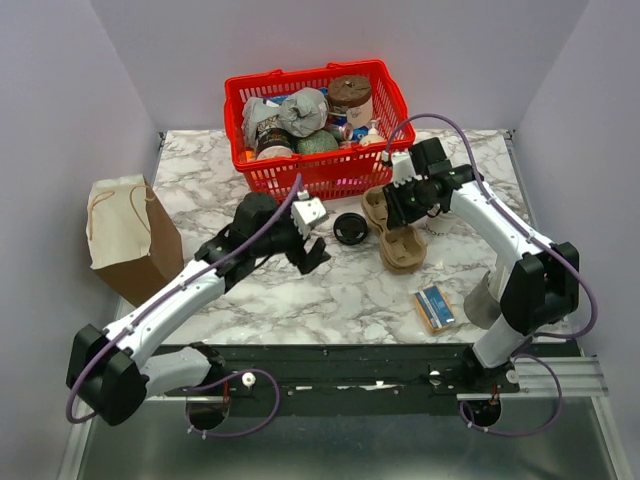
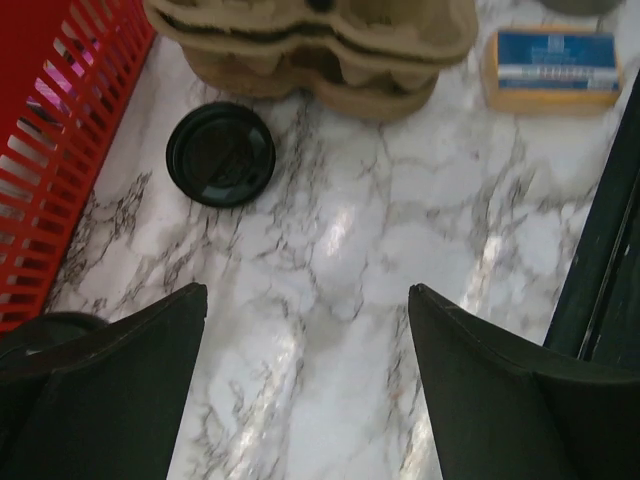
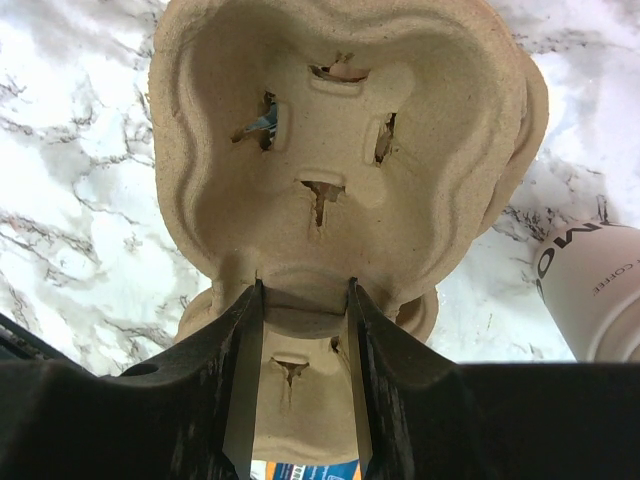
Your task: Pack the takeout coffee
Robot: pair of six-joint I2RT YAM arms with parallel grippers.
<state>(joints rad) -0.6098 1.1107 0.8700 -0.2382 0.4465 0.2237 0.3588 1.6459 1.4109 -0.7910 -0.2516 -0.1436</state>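
Note:
The takeout coffee, a white paper cup with dark print, shows at the right edge of the right wrist view; its lid is out of frame. In the top view it is mostly hidden behind my right arm. My right gripper is shut on the middle ridge of a brown cardboard cup carrier that lies just left of the cup. My left gripper is open and empty over bare marble, near a loose black lid.
A red basket full of groceries stands at the back. A brown paper bag stands at the left edge. A blue and tan box lies front right, beside a grey object.

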